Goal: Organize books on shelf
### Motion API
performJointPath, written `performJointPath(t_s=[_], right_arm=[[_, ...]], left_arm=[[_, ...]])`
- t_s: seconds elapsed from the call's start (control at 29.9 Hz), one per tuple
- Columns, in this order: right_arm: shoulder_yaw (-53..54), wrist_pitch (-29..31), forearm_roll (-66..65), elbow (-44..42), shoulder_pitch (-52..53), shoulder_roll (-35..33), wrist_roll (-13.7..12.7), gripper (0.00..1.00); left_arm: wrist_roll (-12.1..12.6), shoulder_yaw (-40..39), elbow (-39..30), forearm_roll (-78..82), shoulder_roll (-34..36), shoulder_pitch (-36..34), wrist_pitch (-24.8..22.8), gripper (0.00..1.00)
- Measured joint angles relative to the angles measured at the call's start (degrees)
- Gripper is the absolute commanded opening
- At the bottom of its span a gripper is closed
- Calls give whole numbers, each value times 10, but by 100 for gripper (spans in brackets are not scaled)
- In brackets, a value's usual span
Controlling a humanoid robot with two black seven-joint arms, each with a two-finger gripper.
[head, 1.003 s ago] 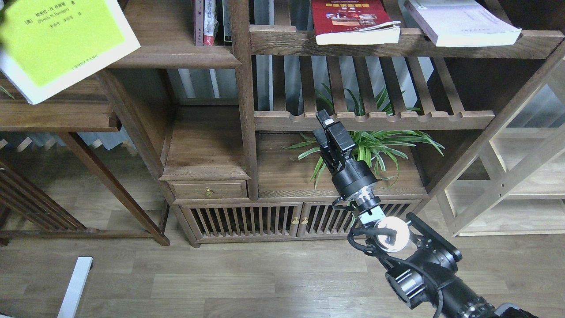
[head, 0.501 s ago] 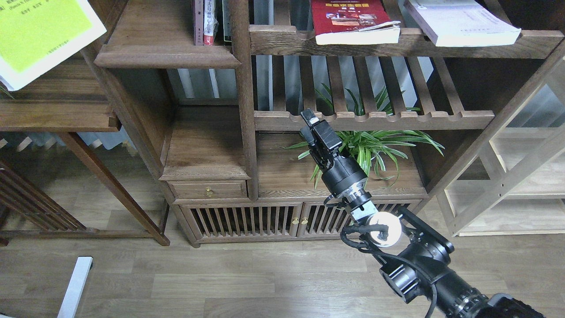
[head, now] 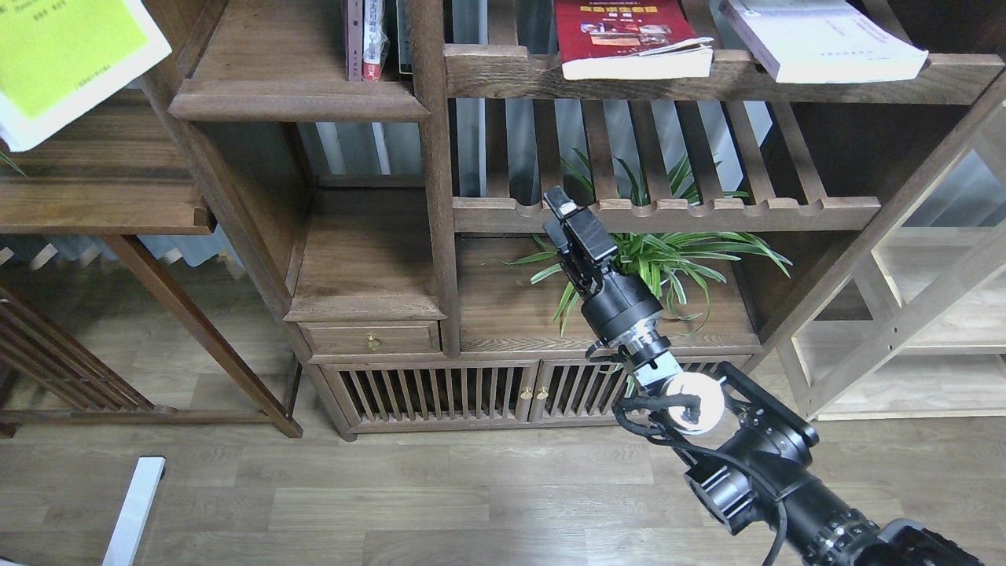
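Head view: our right gripper hangs before the slatted rack, gripping nothing; whether its jaws are parted we cannot tell. The red book lies flat above it, up and slightly right, spine running away from us. The yellow-green book sits far left.

The yellow-green book has slid further toward the upper left corner than a second ago, so less of its cover shows and it no longer overlaps the front edge of the solid plank shelf. The right tool swung left half a second ago and has now come back slightly to the right, before the plant.
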Motion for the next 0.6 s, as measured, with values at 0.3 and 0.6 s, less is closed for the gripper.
performJointPath(t_s=[0.3,0.6], right_arm=[[0,0,0,11,-14,-36,0,81],[6,0,2,14,-21,-71,2,81]], left_arm=[[3,90,8,59,-25,-93,46,1],[-4,142,25,97,-32,-135,97,1]])
